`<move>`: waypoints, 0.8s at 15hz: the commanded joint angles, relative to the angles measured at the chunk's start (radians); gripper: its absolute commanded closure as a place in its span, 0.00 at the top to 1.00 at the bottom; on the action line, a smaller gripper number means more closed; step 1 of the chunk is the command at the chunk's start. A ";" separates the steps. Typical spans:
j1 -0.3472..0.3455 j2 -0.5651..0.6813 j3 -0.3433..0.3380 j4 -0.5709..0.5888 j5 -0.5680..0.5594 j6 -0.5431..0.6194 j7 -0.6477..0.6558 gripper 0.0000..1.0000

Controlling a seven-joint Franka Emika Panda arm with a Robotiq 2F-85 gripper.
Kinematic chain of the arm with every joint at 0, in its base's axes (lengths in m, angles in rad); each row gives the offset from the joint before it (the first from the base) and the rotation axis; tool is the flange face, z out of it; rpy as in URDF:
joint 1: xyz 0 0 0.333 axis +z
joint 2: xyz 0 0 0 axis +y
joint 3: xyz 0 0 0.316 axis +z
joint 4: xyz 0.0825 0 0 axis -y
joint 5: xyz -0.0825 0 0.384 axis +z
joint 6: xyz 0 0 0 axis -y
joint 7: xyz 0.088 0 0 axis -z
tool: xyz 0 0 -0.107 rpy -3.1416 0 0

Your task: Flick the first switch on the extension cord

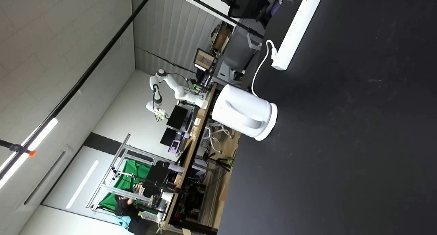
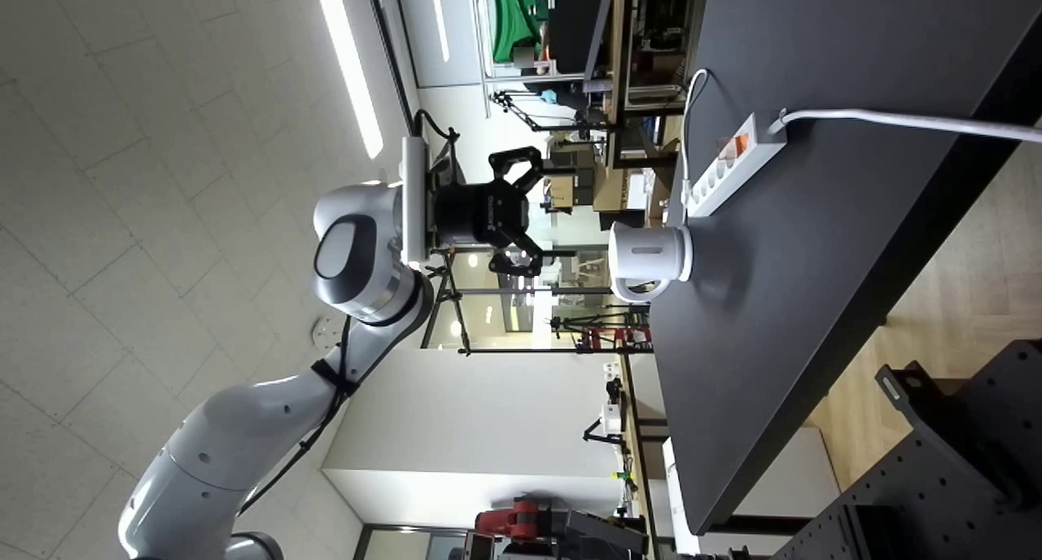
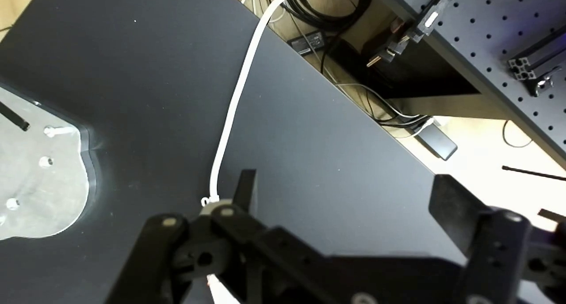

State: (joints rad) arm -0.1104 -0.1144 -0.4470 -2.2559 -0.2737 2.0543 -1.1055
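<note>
The extension cord is a white bar-shaped strip on the dark table, seen in both exterior views (image 1: 297, 31) (image 2: 737, 169). In an exterior view it shows round sockets and an orange-red part (image 2: 739, 145) near one end. A thick white cable leaves that end and also crosses the table in the wrist view (image 3: 236, 94). In the wrist view most of the strip is hidden behind my left finger and linkage. My gripper (image 2: 558, 212) is open and empty, pointing down, well above the table and apart from the strip. Its fingers are wide apart in the wrist view (image 3: 345, 191).
A white jug (image 1: 239, 108) stands on the table by the strip's far end, also in an exterior view (image 2: 645, 252). A thinner white cable (image 2: 686, 129) is plugged in there. A metal plate (image 3: 44, 176) lies at the wrist view's left. A perforated panel (image 3: 508, 25) stands beyond the table edge.
</note>
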 commanded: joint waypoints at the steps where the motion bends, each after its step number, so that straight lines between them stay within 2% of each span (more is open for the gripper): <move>1: -0.052 0.016 0.067 0.006 0.031 0.063 -0.070 1.00; 6: -0.051 0.125 0.125 0.059 0.190 0.270 -0.214 1.00; 7: -0.054 0.150 0.137 0.067 0.229 0.306 -0.240 0.75; 8: -0.059 0.178 0.150 0.078 0.261 0.339 -0.261 0.73; 12: -0.089 0.296 0.200 0.138 0.320 0.423 -0.295 0.45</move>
State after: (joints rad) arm -0.1605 0.0886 -0.2873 -2.1971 0.0084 2.4467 -1.3692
